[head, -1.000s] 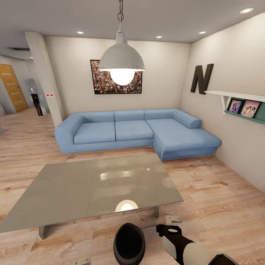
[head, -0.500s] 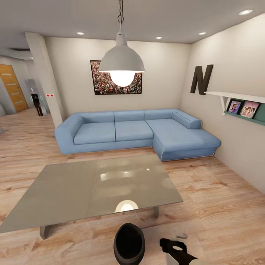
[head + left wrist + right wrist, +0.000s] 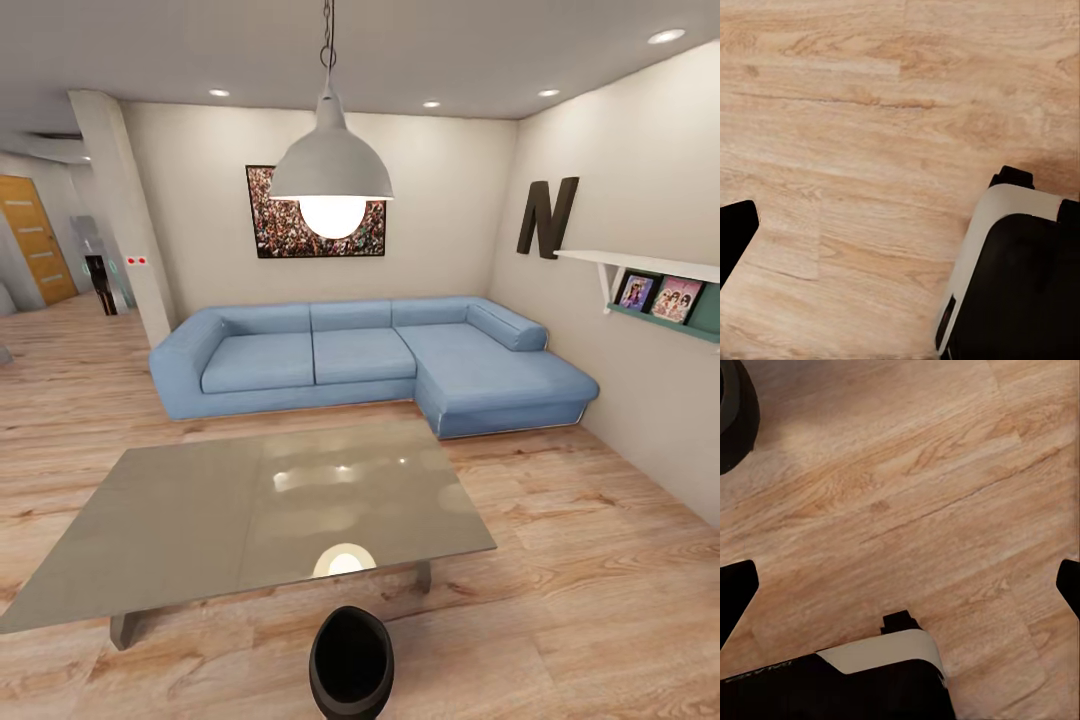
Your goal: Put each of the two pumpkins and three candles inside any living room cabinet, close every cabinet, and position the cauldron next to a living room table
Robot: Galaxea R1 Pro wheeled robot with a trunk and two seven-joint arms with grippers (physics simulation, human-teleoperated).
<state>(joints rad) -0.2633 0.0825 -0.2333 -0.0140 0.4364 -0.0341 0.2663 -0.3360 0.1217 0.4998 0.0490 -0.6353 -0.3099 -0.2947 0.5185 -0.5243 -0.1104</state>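
**Gripper fingers spread over bare floor, cauldron beside table**

Right gripper [image 3: 900, 585] hangs with fingers well apart above the plank floor [image 3: 945, 472]; the left gripper [image 3: 900, 217] does too. A blue sofa [image 3: 370, 360] stands beyond the grey table [image 3: 260, 510]. The black cauldron [image 3: 350, 662] sits on the floor just beside the table's near edge.

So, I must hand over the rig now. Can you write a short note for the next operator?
Left tool: open, empty, above the floor.
Right tool: open, empty, the cauldron near it.
Cauldron stands on the floor beside the table, at its near edge, released; that step looks done.
Left: confirm pumpkins and candles are in a cabinet and every cabinet is closed; I cannot tell from here.
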